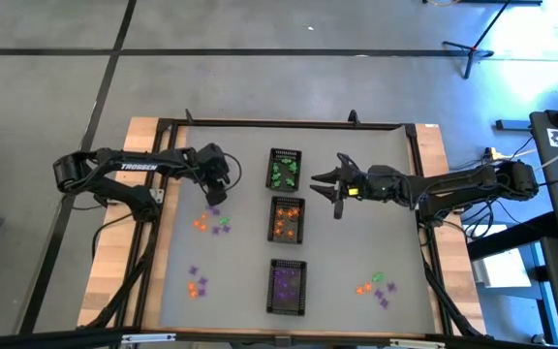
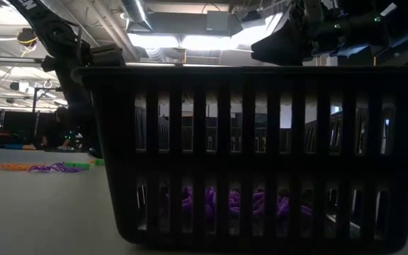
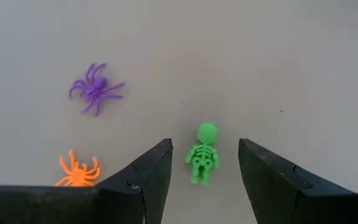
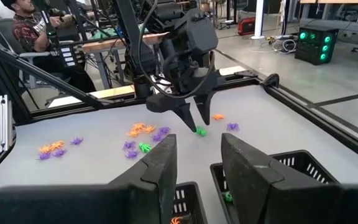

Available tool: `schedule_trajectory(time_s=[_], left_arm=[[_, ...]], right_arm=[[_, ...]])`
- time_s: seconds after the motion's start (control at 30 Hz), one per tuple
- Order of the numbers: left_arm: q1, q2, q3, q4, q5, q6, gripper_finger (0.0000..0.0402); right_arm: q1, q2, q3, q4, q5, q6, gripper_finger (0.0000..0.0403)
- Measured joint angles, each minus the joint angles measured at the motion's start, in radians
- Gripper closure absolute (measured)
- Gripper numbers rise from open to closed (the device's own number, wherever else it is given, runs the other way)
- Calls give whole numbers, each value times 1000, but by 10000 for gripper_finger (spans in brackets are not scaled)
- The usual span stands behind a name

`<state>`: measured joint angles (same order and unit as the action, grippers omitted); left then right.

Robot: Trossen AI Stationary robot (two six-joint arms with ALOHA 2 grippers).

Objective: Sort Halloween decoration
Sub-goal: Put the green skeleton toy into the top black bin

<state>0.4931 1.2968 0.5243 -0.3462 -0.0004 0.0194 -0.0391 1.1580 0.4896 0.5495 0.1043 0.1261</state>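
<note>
The decorations are tiny plastic trinkets lying flat on the grey table. A green skeleton [image 3: 202, 155] lies between the open fingers of my left gripper [image 3: 204, 144], which points down over the left cluster [image 1: 211, 223]. A purple spider [image 3: 95, 93] and an orange spider [image 3: 76, 171] lie beside it. The right wrist view shows the left gripper [image 4: 188, 118] above that green skeleton [image 4: 199, 130]. My right gripper [image 1: 325, 186] is open and hovers between the green and orange trays' right side, holding nothing.
Three black mesh trays stand in a row down the table's middle: one with green trinkets [image 1: 285, 152], one with orange [image 1: 287, 201], one with purple [image 1: 287, 263]. More trinkets lie near-left [image 1: 198, 286] and near-right [image 1: 376, 288]. A person sits beyond the left edge.
</note>
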Motion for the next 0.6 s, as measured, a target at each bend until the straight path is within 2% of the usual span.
schedule_trajectory(time_s=[0.13,0.3,0.6], left_arm=[[-3,0,0,-3,-48,-17,225],[-3,6,0,-3,-42,-23,225],[-4,116,5,11,-51,-14,226]], right_arm=[[0,0,0,0,0,0,279],[0,0,0,-1,0,0,279],[0,0,0,-1,0,0,279]])
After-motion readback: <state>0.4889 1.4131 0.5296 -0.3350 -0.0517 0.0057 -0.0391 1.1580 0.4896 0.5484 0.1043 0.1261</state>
